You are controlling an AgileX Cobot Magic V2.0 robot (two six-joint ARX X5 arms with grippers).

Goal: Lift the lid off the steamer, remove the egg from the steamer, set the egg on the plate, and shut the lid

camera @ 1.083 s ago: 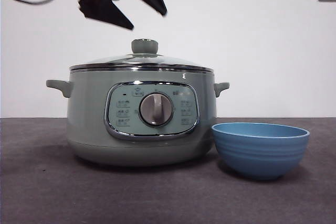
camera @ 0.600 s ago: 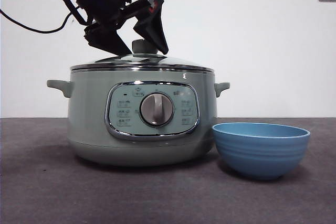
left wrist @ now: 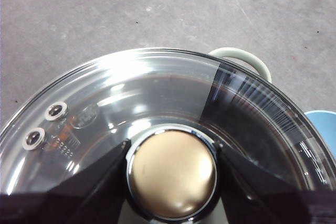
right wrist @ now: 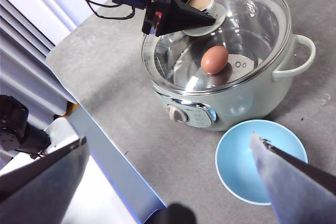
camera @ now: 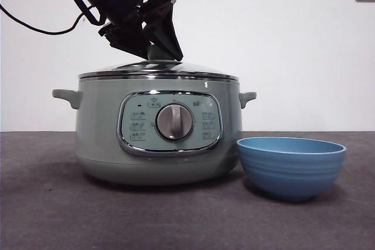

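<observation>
Since half a second ago the left gripper (camera: 153, 51) came lower — its jaws now clamp the knob (left wrist: 172, 174). Steamer (camera: 158, 130) stands left of the plate (camera: 291, 165); lid (right wrist: 226, 30) closed, egg (right wrist: 214, 59) inside. Right gripper (right wrist: 168, 182) — spread wide, holding nothing.

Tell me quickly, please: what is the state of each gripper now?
Left gripper: closed around the knob of the lid, which sits on the steamer.
Right gripper: open, holding nothing, above the table.
</observation>
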